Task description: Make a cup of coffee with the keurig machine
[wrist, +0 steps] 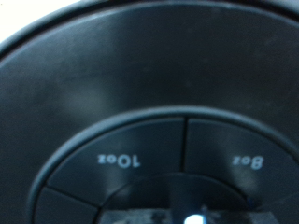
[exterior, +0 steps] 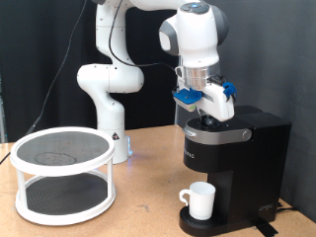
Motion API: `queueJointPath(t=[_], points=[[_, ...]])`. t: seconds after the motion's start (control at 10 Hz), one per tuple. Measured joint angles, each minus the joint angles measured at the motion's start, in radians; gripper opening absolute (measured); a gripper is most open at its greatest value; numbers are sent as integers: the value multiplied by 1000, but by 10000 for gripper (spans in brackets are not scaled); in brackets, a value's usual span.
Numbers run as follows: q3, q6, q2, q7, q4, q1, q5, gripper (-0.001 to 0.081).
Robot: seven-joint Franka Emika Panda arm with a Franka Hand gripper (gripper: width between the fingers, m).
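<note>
1. Atop the keurig machine (exterior: 232,148), the gripper (exterior: 200,118) presses down at the button panel; whether its fingers are spread or closed cannot be told.
2. Wrist view shows the panel's 10oz button (wrist: 120,159) and 8oz button (wrist: 249,161) close up.
3. Below the spout, the cup (exterior: 200,200) sits on the drip base.
4. At the exterior view's left stands a white mesh stand (exterior: 63,173).

Exterior view faces the keurig machine (exterior: 232,158) from above, wrist view nearly touching its button panel (wrist: 149,168) (shared).
</note>
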Motion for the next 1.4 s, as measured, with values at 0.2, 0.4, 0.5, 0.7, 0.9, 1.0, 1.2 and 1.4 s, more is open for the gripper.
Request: queueJointPath(t=[0.2, 0.4, 0.5, 0.7, 0.9, 1.0, 1.2, 1.4], points=[[-3, -32, 13, 0, 17, -1, 8, 0], [-6, -75, 30, 2, 40, -3, 15, 0], [-8, -89, 38, 2, 50, -5, 17, 0], [-11, -80, 40, 2, 51, -5, 17, 0], [-13, -21, 23, -26, 26, -5, 44, 0], [-16, 22, 3, -71, 6, -5, 83, 0], [-33, 37, -49, -156, -21, -6, 161, 0], [-54, -3, -101, -178, -35, -9, 186, 0]])
